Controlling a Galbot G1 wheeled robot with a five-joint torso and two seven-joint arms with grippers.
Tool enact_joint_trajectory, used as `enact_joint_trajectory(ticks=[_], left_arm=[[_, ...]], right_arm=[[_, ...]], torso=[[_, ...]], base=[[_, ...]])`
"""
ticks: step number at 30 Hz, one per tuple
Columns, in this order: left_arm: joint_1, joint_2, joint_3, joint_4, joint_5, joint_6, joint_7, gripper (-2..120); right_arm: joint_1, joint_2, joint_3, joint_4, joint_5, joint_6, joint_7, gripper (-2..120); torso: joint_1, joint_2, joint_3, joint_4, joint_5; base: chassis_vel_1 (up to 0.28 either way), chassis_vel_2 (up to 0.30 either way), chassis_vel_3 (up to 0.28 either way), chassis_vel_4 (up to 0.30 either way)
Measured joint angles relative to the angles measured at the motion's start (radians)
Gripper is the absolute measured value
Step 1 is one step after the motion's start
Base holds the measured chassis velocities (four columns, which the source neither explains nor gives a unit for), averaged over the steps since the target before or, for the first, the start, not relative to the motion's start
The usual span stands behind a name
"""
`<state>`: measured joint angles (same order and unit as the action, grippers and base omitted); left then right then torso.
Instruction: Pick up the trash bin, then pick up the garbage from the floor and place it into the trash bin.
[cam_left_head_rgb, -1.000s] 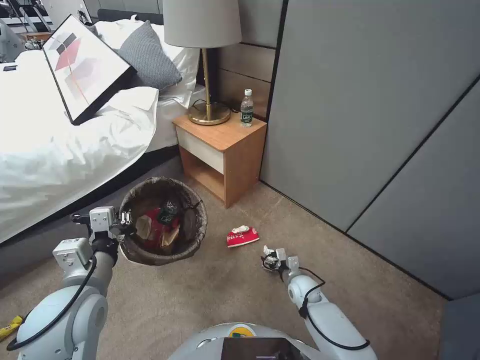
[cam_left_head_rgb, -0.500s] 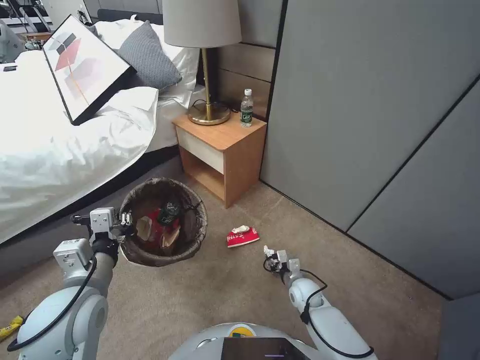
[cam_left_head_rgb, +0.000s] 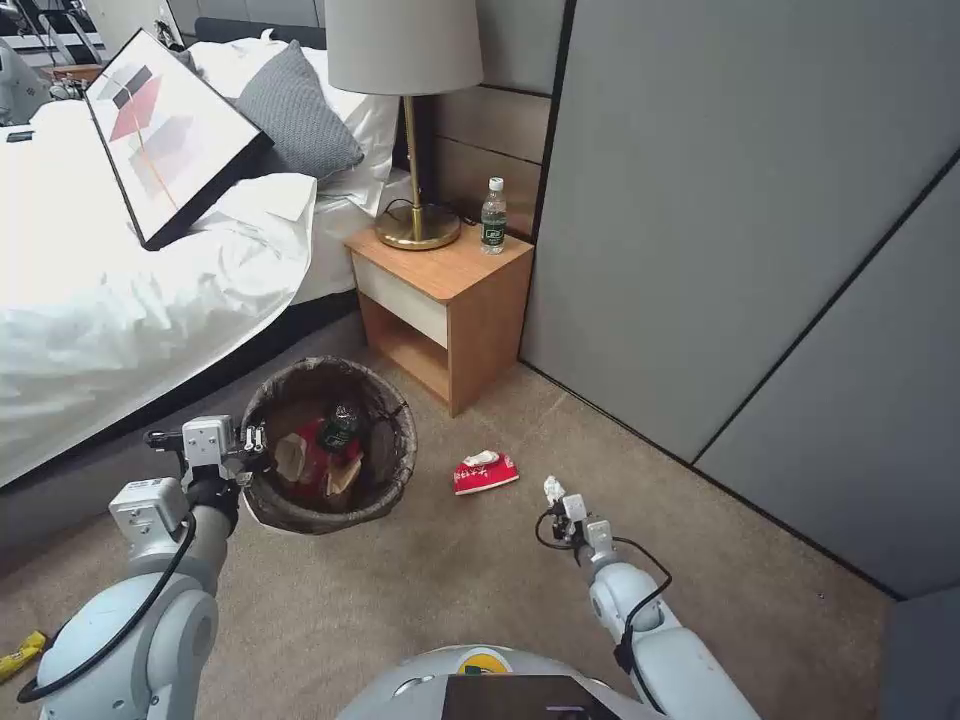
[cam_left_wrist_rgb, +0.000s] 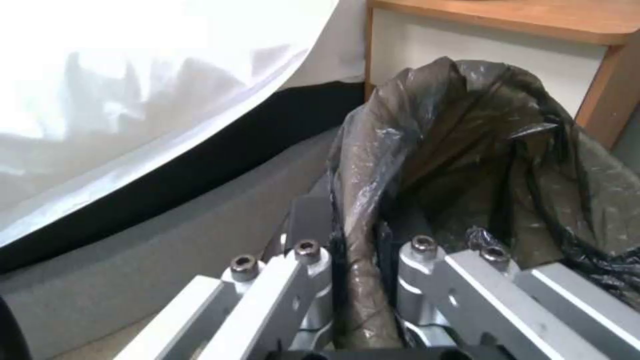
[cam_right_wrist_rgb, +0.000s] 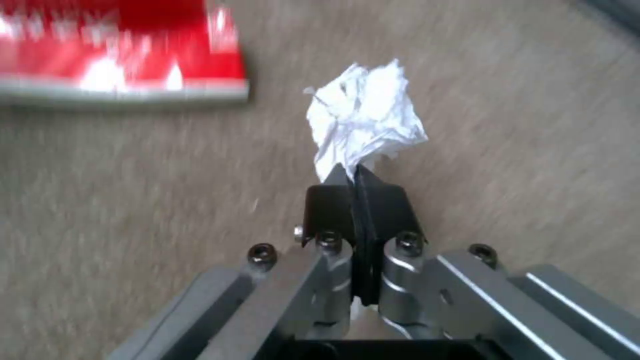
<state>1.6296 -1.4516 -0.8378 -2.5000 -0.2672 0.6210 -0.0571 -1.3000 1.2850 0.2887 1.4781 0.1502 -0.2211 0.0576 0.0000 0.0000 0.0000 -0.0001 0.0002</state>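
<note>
Carpeted floor beside the bed: right pincer (cam_left_head_rgb: 553, 493), clenched on white tissue (cam_right_wrist_rgb: 365, 117), has shifted rightward, away from the red packet (cam_left_head_rgb: 485, 472); left pincer (cam_left_wrist_rgb: 353, 250) still grips the trash bin (cam_left_head_rgb: 330, 445) rim.

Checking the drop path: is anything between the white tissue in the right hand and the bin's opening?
Yes, the red-and-white packet. The right hand, shut on the crumpled white tissue, has beige carpet between it and the bag-lined round trash bin; the red-and-white packet lies along that line, flat on the floor.
</note>
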Motion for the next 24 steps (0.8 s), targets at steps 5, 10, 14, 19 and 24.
enact_joint_trajectory(ticks=[5,10,14,19,24], left_arm=[[0.003,0.002,0.0,0.0,-0.001,0.003,0.0,7],[0.006,0.002,0.001,0.0,-0.001,0.005,0.0,7],[0.006,0.002,0.008,0.0,-0.001,0.005,0.0,7],[0.005,0.0,0.017,0.0,0.004,0.004,0.0,7],[0.004,0.001,0.028,0.0,0.008,0.003,0.0,7]], right_arm=[[-0.035,-0.012,0.044,0.168,-0.022,0.014,0.004,0],[-0.059,-0.028,0.067,0.338,-0.016,-0.003,-0.002,0],[-0.07,-0.044,0.065,0.507,0.025,-0.052,-0.013,0],[-0.057,-0.061,0.017,0.652,0.078,-0.104,-0.008,0],[0.009,-0.073,-0.073,0.776,0.177,-0.184,-0.006,0]], torso=[[0.0,0.0,0.0,0.0,-0.0001],[0.0,0.0,0.0,-0.0001,-0.0002],[0.0,0.0,0.0,-0.0001,-0.0001],[0.0,0.0,0.0,0.0,-0.0003],[0.0,0.0,0.0,0.0002,-0.0003]], base=[[0.0,0.0,0.0,0.0],[0.0,0.0,0.0,0.0],[0.0,0.0,0.0,0.0],[0.0,0.0,0.0,0.0],[0.0,0.0,0.0,0.0]])
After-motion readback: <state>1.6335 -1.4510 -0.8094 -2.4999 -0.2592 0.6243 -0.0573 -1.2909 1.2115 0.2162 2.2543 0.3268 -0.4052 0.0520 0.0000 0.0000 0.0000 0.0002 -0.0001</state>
